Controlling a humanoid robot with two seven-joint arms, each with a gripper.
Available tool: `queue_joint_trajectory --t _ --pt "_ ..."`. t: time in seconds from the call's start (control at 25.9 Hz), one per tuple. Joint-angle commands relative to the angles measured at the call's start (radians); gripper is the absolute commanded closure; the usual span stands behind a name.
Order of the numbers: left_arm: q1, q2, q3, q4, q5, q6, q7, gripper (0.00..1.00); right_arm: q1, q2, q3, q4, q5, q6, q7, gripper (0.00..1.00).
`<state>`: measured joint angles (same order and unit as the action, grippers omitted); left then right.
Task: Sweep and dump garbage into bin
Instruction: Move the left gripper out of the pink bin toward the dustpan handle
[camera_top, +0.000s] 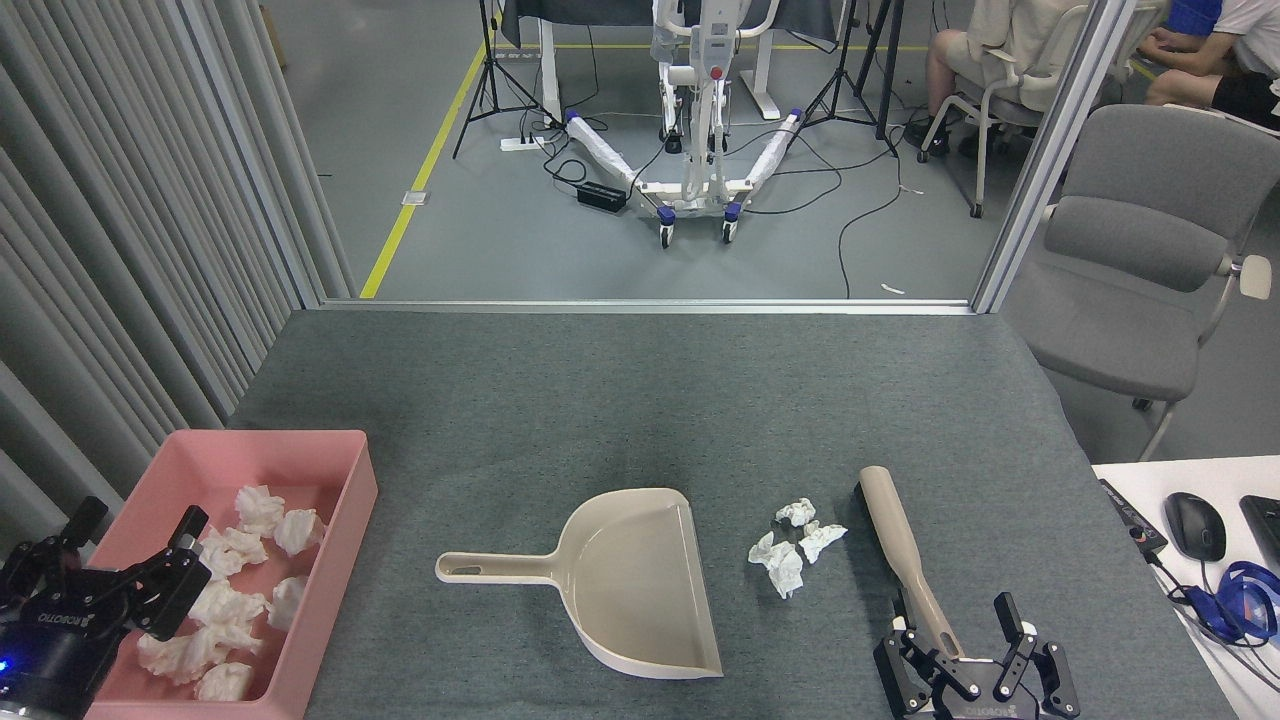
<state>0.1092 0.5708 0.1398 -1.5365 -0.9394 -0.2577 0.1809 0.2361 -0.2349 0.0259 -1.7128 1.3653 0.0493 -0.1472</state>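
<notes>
I count two claws of mine: the left claw at about 8 o'clock and the right claw at about 5 o'clock. On the counter lie one beige dustpan, one beige brush and one pink bin. Loose garbage just right of the dustpan: three white wads, bunched together. Inside the bin, roughly eight more wads; they overlap, so I cannot tell exactly.
</notes>
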Motion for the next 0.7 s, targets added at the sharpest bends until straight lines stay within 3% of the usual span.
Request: queue_joint_trajectory --t 0.0,0.19,0.66 --pt "0.004 0.006 0.0 0.001 -0.005 -0.009 -0.003 0.0 0.008 -0.009 -0.003 0.005 -0.002 -0.002 -0.005 0.02" --pt "0.007 0.007 0.0 -0.001 -0.005 -0.008 -0.001 0.0 0.008 -0.03 -0.004 0.027 -0.043 -0.005 -0.005 0.02" --pt "0.079 -0.006 -0.019 -0.111 0.005 -0.046 0.003 0.0 0.006 -0.041 -0.003 0.061 -0.058 -0.006 -0.008 0.02"
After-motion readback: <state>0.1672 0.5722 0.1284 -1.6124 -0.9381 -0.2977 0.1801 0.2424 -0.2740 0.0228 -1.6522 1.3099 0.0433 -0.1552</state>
